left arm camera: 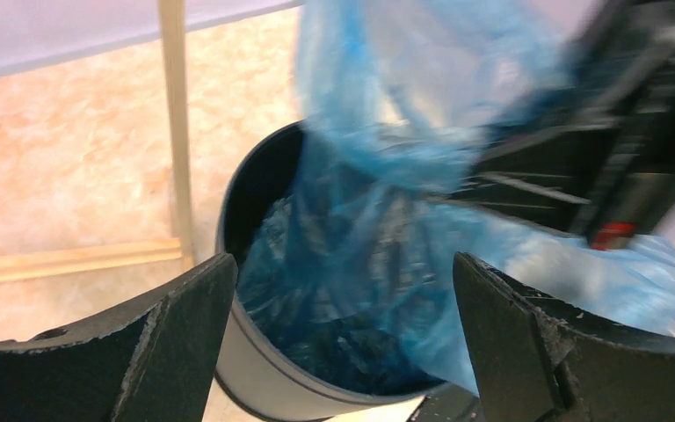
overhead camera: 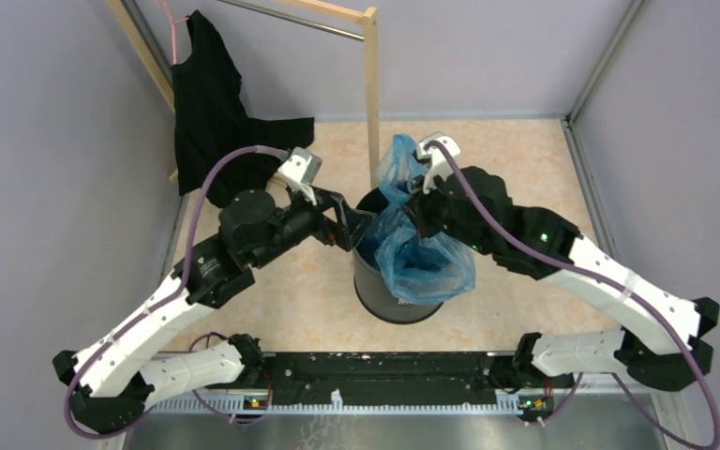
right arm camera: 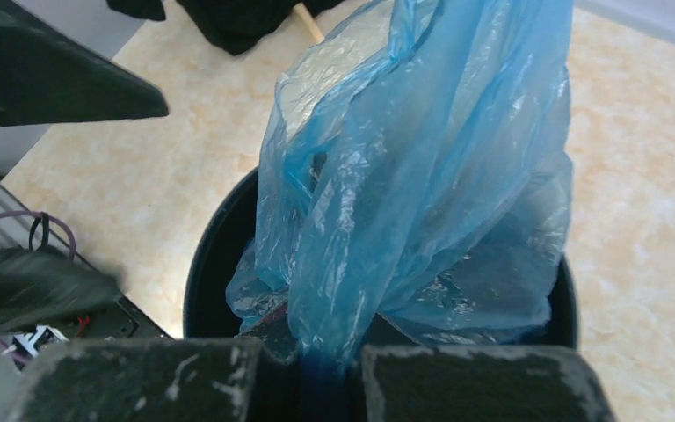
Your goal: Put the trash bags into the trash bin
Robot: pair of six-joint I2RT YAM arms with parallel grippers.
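While the right hand (right arm camera: pixel 325 380) is clamped on a fold of the thin, wrinkly light-blue plastic bag (overhead camera: pixel 424 258), the bag stands roughly upright. Its lower part lies inside the tall dark cylindrical bin (overhead camera: pixel 380 295) and its loose top rises above the rim. A bulge drapes over the near-right rim. Left hand (overhead camera: pixel 356 230): spread wide, empty, just beside the left rim. Upright wooden post (overhead camera: pixel 372 103) crowds the far side, so pushing straight down looks the freest way.

You see the thin, wrinkly light-blue trash bag (overhead camera: pixel 424 255) bunched partly inside the upright dark trash bin (overhead camera: pixel 375 295) at mid-counter (overhead camera: pixel 291 291), its lower folds spilling over the right rim, its top drawn up above the far rim.
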